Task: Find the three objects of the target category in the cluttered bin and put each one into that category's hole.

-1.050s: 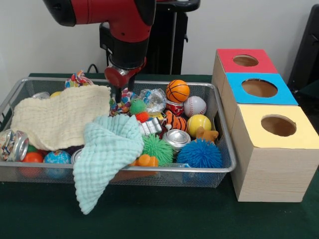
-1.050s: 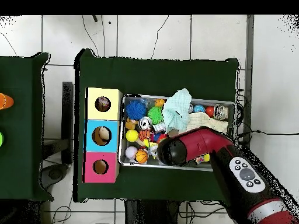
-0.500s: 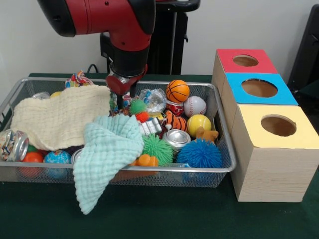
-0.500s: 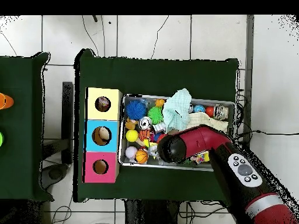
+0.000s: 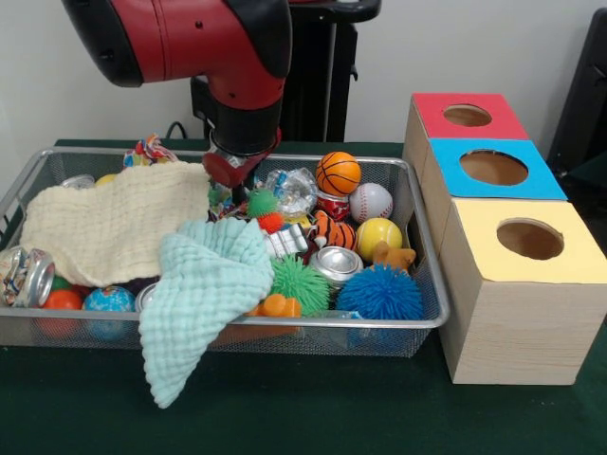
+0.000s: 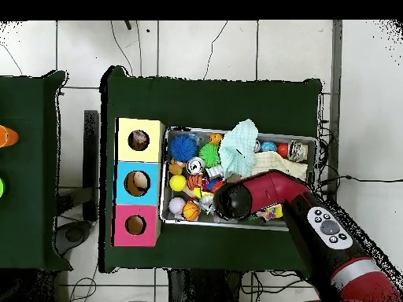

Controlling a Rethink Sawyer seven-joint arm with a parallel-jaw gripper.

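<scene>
My gripper (image 5: 236,192) hangs low at the back of the wire bin (image 5: 313,322), just right of the cream cloth (image 5: 114,227). Its tip is sunk among a rope toy and crinkled plastic (image 5: 292,188), so its state is hidden. Beside it lie a small green spiky ball (image 5: 262,202), a basketball (image 5: 338,172), a baseball (image 5: 371,201), a yellow ball (image 5: 378,235), a tiger toy (image 5: 334,230) and a can (image 5: 336,263). From above, the arm (image 6: 252,197) covers the gripper. The red box (image 5: 432,106), blue box (image 5: 455,156) and yellow box (image 5: 484,223) each have a hole.
A mint cloth (image 5: 204,284) drapes over the bin's front rim. A green spiky ball (image 5: 300,282) and a blue one (image 5: 380,292) sit at the front right. A crushed can (image 5: 27,275) lies at the left end. The boxes stand close against the bin's right side.
The arm has shifted slightly right and lowered, so the gripper has sunk deeper into the clutter behind the cream cloth. Nothing else in the bin has visibly moved.
</scene>
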